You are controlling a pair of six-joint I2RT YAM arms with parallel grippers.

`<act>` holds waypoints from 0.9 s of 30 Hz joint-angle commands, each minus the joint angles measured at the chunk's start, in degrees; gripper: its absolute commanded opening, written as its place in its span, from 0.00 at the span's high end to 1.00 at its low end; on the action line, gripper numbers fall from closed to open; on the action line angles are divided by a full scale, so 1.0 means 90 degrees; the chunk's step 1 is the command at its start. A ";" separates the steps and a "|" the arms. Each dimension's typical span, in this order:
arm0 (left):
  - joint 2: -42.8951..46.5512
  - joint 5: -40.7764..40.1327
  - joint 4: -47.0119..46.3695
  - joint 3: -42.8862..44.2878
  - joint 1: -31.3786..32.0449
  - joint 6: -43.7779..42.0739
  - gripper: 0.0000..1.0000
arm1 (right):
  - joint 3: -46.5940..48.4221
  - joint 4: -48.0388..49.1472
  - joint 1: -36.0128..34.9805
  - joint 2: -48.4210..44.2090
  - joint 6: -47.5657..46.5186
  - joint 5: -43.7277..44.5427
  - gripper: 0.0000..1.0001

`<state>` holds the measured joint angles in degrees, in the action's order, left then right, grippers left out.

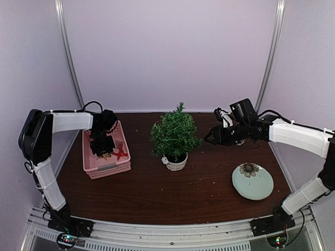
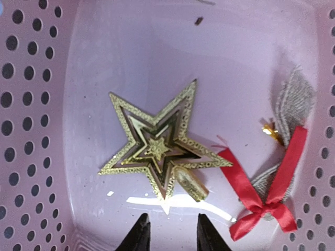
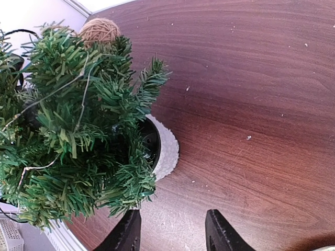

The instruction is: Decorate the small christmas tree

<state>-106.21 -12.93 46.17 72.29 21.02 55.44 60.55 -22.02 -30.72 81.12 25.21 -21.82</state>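
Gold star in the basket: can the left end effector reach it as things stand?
Probably yes: the left end effector hangs open just over the gold star in the pink basket, with nothing between.

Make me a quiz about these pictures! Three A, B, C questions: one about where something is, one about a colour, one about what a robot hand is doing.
1. Where is the gold star?
A. on the tree
B. in the pink basket
C. on the plate

2. What colour is the bow beside the star?
A. red
B. blue
C. yellow

3. What does the left hand hold?
A. the star
B. the bow
C. nothing

Answers: 1 B, it lies on the basket's floor. 2 A, the ribbon is bright red. 3 C, nothing sits between its fingers.
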 commanded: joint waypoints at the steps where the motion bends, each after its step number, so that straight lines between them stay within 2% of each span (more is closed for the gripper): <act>1: 0.0249 0.0012 -0.0061 0.0271 -0.0011 0.0067 0.70 | 0.0181 0.0074 0.0047 0.0090 -0.0025 -0.0088 0.57; 16: -0.0653 0.0414 -0.0715 0.0239 -0.0292 0.0811 0.72 | 0.0202 0.0132 0.0049 0.0145 0.0063 -0.0129 0.57; 27: -0.0655 0.0548 -0.0245 -0.0146 -0.0373 0.0960 0.78 | 0.0206 0.0133 0.0047 0.0149 0.0070 -0.0103 0.56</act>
<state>-111.46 -9.89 41.54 74.17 18.52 62.81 60.84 -21.78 -30.72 82.35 25.69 -22.50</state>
